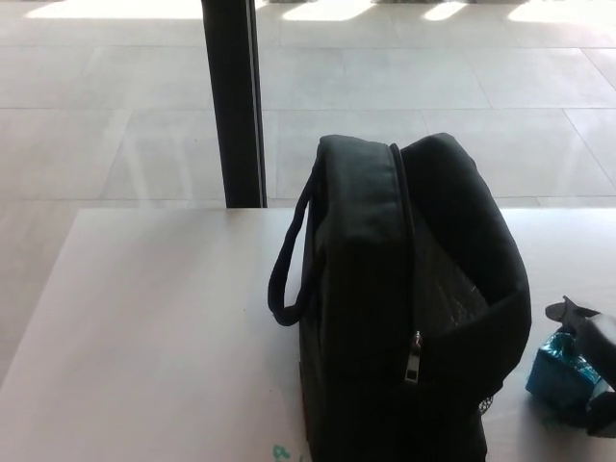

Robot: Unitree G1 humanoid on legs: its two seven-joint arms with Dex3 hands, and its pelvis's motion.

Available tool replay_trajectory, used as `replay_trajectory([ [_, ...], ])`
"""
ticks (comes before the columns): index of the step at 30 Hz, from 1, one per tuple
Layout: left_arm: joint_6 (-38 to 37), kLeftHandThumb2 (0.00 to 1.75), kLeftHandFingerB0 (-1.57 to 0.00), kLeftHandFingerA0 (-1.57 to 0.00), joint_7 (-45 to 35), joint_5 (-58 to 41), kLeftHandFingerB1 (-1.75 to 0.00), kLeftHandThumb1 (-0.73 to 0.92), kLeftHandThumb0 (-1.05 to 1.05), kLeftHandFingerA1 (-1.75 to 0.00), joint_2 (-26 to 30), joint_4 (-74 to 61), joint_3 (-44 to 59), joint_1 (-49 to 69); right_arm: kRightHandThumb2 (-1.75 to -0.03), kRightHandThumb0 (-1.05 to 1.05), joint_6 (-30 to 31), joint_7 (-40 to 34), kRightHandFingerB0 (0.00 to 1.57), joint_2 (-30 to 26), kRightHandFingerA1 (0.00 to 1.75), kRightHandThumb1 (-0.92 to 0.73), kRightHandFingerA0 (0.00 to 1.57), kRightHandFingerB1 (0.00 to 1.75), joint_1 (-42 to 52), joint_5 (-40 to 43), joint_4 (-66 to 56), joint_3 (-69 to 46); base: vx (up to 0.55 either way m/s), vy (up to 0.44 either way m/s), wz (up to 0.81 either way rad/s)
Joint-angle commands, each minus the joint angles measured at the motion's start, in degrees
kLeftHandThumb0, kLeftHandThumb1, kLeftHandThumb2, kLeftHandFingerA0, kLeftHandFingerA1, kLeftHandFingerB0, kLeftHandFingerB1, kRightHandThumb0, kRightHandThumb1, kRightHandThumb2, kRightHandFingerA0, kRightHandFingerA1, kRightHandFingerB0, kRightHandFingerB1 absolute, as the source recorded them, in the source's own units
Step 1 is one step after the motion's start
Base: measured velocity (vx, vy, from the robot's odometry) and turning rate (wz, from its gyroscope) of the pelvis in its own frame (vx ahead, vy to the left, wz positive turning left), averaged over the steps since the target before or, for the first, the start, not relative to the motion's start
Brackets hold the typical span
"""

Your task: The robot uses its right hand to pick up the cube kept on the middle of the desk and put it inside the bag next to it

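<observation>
Right hand grips glossy teal cube — beside soft black bag.

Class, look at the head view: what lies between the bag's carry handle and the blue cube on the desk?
The head view shows the bag's own black body filling that stretch, handle left, cube right.

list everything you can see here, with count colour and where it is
desk: 1, white, fills the lower part of the view
bag: 1, black, upright right of centre on the desk, zip open at the top, carry handle on its left side
cube: 1, teal, on the desk right of the bag, near the right edge
post: 1, black, upright behind the desk's far edge
floor: pale tiles, beyond the desk
right hand: 1, black, at the right edge, on the cube
left hand: not in view
</observation>
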Motion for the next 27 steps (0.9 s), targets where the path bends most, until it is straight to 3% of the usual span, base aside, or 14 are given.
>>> replay_trajectory([
  [1,1.36,0.88,-0.23,-0.28,0.46,-0.75,-0.49,0.54,-0.77,-0.56,0.4,0.37,1.16,-0.14,-0.87,-0.27,-5.07,-3.91,0.76,-1.54,1.73,-0.67,0.86,1.31,2.07,1.04,0.93,-2.72,0.0,0.0,0.0],
  [2,0.38,0.61,-0.26,-0.31,0.55,-0.05,-0.39,0.71,-0.77,-0.5,0.64,0.47,0.63,0.33,-0.87,-0.27,-5.97,-3.76,0.73,-2.32,1.75,-0.7,0.86,1.54,1.95,0.62,0.97,-2.58,0.0,0.0,0.0],
  [11,-0.06,0.62,-0.26,-0.25,0.74,0.59,-0.39,0.73,-0.74,-0.48,0.92,0.4,0.4,0.77,-0.92,-0.25,-14.85,-8.47,0.74,-4.86,1.75,-0.66,0.86,1.51,2.11,0.33,0.91,-4.48,0.0,0.0,0.0],
  [12,0.42,0.61,-0.25,-0.25,0.72,0.24,-0.39,0.73,-0.74,-0.49,0.89,-0.37,0.7,1.14,-0.9,-0.22,-14.88,-8.3,0.7,-4.87,1.75,-0.62,1.03,1.45,1.96,0.81,0.12,-5.27,0.0,0.0,0.0],
  [16,-0.12,0.61,-0.26,-0.27,0.6,0.3,-0.39,0.73,-0.74,-0.49,0.89,0.14,0.92,1.08,-0.96,-0.15,-16.14,-8.49,0.7,-4.45,1.75,-0.6,0.99,1.46,0.71,2.91,-2.28,-9.11,0.0,0.0,0.0],
  [17,-0.11,0.62,-0.26,-0.27,0.59,0.33,-0.39,0.72,-0.75,-0.48,0.88,0.47,0.93,0.93,-0.98,-0.21,-15.97,-7.76,0.71,-4.69,1.75,-0.6,0.84,1.52,0.33,2.88,-2.79,-9.55,0.0,0.0,0.0],
  [18,-0.2,0.62,-0.24,-0.24,0.5,0.33,-0.39,0.72,-0.74,-0.48,1.01,0.58,0.97,0.94,-0.99,-0.14,-16.04,-7.27,0.7,-4.54,1.75,-0.59,0.98,1.45,-0.11,3.19,-2.94,-10.1,0.0,0.0,0.0],
  [19,-0.33,0.62,-0.24,-0.24,0.37,0.31,-0.39,0.72,-0.74,-0.48,1.2,0.54,1.02,1.05,-0.99,-0.14,-16.26,-7.02,0.7,-4.17,1.75,-0.59,0.98,1.45,-0.54,3.71,-2.84,-10.63,0.0,0.0,0.0],
  [20,-0.74,0.62,-0.24,-0.23,0.25,0.58,-0.39,0.73,-0.74,-0.48,1.33,0.58,0.76,1.01,-1.02,-0.22,-18.8,-7.79,0.75,-4.61,1.75,-0.56,0.88,1.48,-2.04,5.06,-2.08,-12.09,0.0,0.0,0.0],
  [21,-0.43,0.62,-0.23,-0.22,0.49,0.48,-0.39,0.72,-0.74,-0.47,1.22,0.55,0.87,1.0,-1.04,-0.17,-18.14,-6.71,0.72,-4.74,1.75,-0.58,1.02,1.45,-2.71,5.38,-2.67,-12.7,0.0,0.0,0.0],
  [22,-0.06,0.62,-0.24,-0.25,0.53,0.44,-0.39,0.73,-0.74,-0.49,1.29,0.22,0.92,1.15,-1.08,-0.21,-17.86,-6.23,0.74,-4.68,1.75,-0.53,0.87,1.53,-3.16,5.55,-3.01,-13.02,0.0,0.0,0.0],
  [24,0.32,0.62,-0.24,-0.24,0.44,0.36,-0.39,0.75,-0.76,-0.48,1.4,0.06,1.0,1.37,-1.17,-0.17,-16.76,-4.49,0.72,-4.49,1.75,-0.48,0.86,1.53,-5.65,6.78,-4.3,-14.42,0.0,0.0,0.0],
  [27,-0.91,0.62,-0.22,-0.23,-0.01,0.76,-0.39,0.74,-0.75,-0.49,1.58,0.69,0.47,1.17,-1.13,-0.18,-15.8,-2.44,0.69,-4.61,1.75,-0.52,0.84,1.56,-8.0,8.12,-5.64,-15.73,0.0,0.0,0.0],
])
